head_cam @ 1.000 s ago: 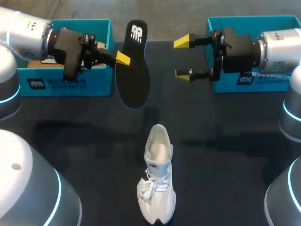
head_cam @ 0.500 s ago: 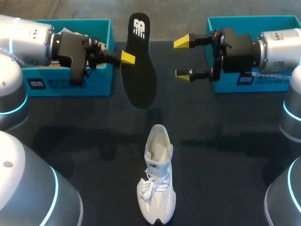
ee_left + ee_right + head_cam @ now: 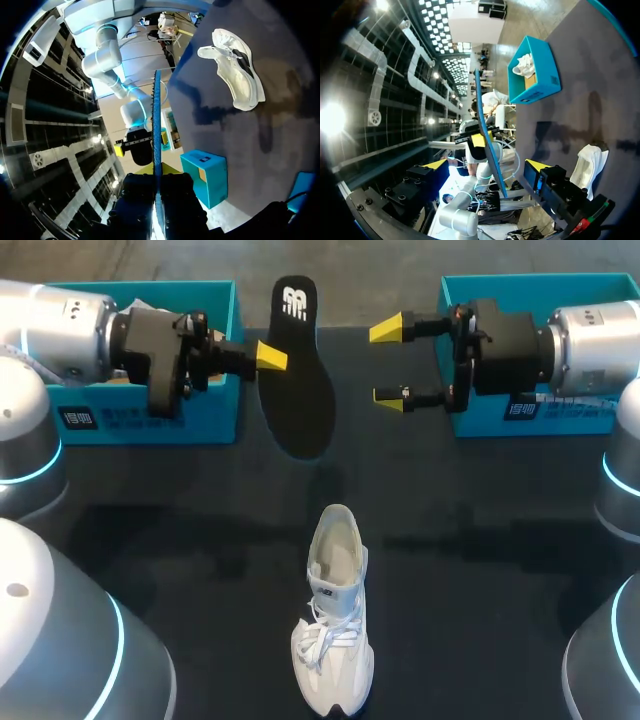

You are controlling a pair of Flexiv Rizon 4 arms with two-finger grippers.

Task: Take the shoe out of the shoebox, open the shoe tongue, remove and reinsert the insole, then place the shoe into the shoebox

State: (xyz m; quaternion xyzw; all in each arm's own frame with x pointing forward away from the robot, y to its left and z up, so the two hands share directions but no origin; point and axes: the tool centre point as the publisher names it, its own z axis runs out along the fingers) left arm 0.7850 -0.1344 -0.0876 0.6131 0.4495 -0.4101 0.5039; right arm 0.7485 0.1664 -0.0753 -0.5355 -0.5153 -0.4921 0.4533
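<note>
My left claw (image 3: 268, 357) is clamped on the black insole (image 3: 297, 380), gripping it by one long edge about midway along. It holds the insole up off the desk (image 3: 480, 570) over the far middle, between the two boxes, with the logo end toward the far edge. In the left wrist view the insole runs edge-on straight out from between the fingers. My right claw (image 3: 392, 362) is spread wide with nothing in it. It points at the insole from just in front of the right box (image 3: 540, 280) at the far right corner. The left box (image 3: 100, 422) sits at the far left corner, partly behind my left arm. The white shoe (image 3: 333, 640) stands on its sole at the near middle of the desk, heel toward the far edge, laces tied, well apart from both claws.
</note>
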